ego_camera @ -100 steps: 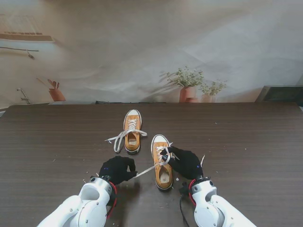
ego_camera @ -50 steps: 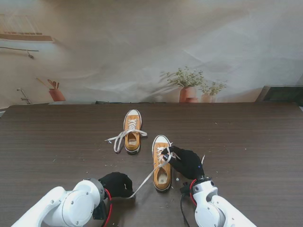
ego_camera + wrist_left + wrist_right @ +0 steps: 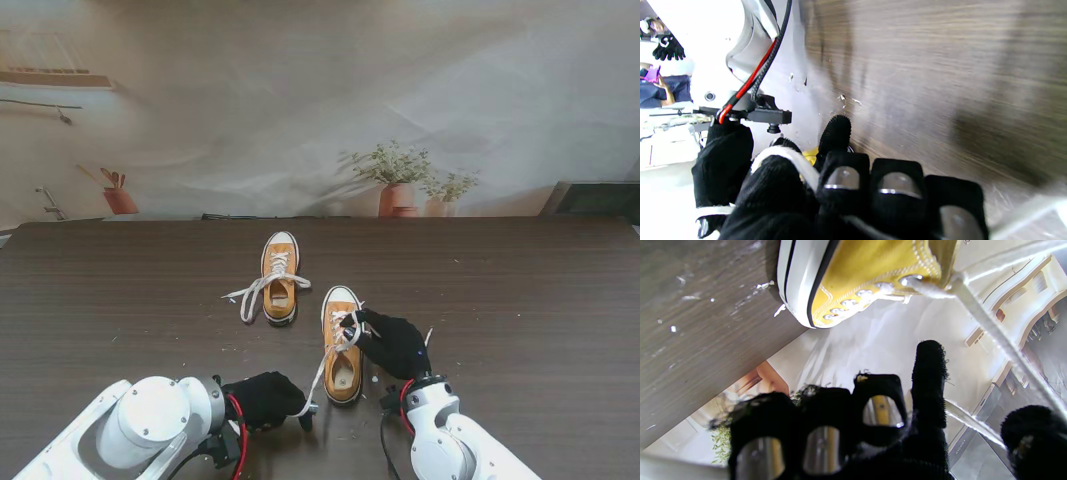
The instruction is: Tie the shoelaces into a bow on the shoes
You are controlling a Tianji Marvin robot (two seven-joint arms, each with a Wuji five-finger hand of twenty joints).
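Two yellow canvas shoes stand on the dark table. The nearer shoe (image 3: 342, 347) (image 3: 870, 276) sits between my hands. My left hand (image 3: 268, 398) (image 3: 826, 186), black-gloved, is shut on a white lace (image 3: 322, 375) (image 3: 796, 163) that runs taut from that shoe's eyelets towards me. My right hand (image 3: 393, 343) (image 3: 873, 420) rests at the shoe's right side, fingers curled on another strand of lace (image 3: 993, 333) near the tongue. The farther shoe (image 3: 280, 276) lies untouched, its laces (image 3: 252, 291) tied in a bow.
The dark wooden table (image 3: 520, 300) stretches wide on both sides, with small white specks near the shoes. Potted plants (image 3: 398, 175) stand beyond its far edge against a printed backdrop.
My left hand has pulled the lace nearer to me and rightwards, towards the shoe's heel. The right hand has stayed on the near shoe, which shifted slightly.
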